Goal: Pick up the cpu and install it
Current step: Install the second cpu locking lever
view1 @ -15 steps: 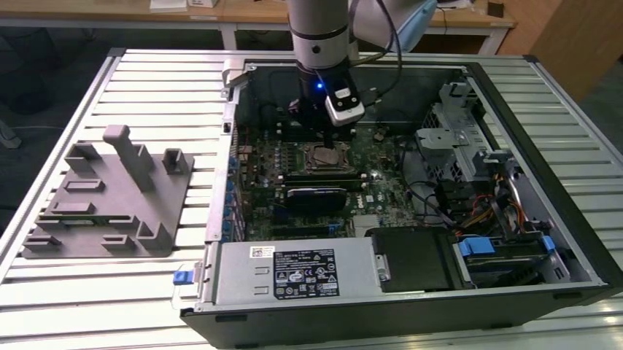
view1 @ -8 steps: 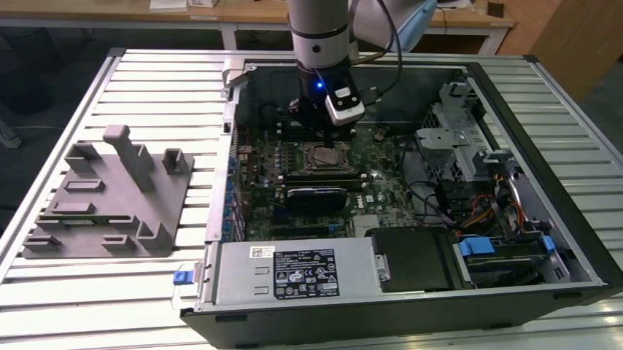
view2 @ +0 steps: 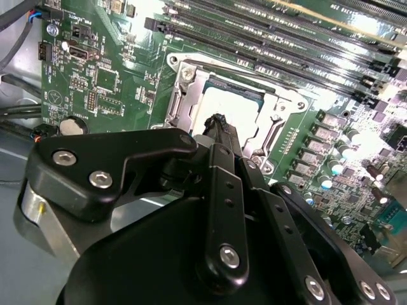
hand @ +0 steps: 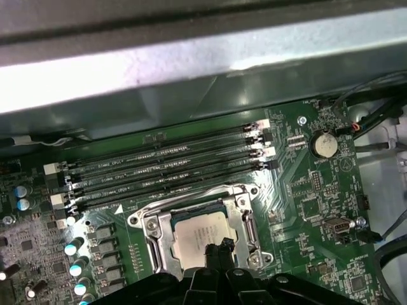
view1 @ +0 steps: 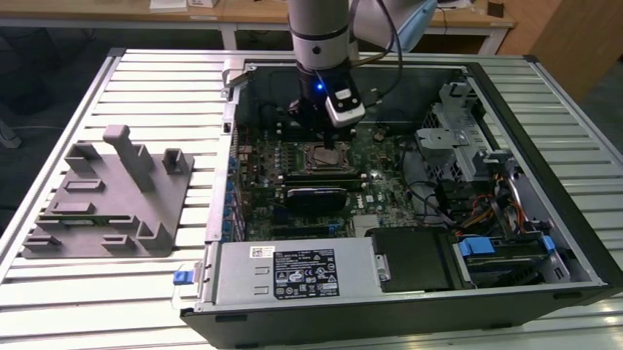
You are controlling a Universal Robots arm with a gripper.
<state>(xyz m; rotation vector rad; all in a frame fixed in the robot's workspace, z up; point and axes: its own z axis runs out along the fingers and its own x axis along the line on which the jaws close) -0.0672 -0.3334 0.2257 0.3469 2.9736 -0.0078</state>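
**Colleague:** Where's the chip?

**Me:** The cpu (hand: 202,234), a small flat square with a silvery-grey metal top, lies in the metal socket frame (hand: 154,235) on the green motherboard (hand: 305,210), just beside the row of long black memory slots (hand: 165,166). It looks level from my wrist cameras.

**Colleague:** And the gripper?

**Me:** The black gripper (hand: 218,249) hangs right over the chip's near edge, fingertips drawn together into one narrow point. I can't see whether they touch the metal top or hover just above it. Nothing is pinched between them, as far as I can tell.

**Colleague:** Risks?

**Me:** If the chip isn't fully seated, any downward push could bend socket pins, I reckon. A sideways drag would skew it against the frame. In the exterior view the arm stands deep inside the open black computer case (view1: 545,292), so a careless swing might catch the wall.
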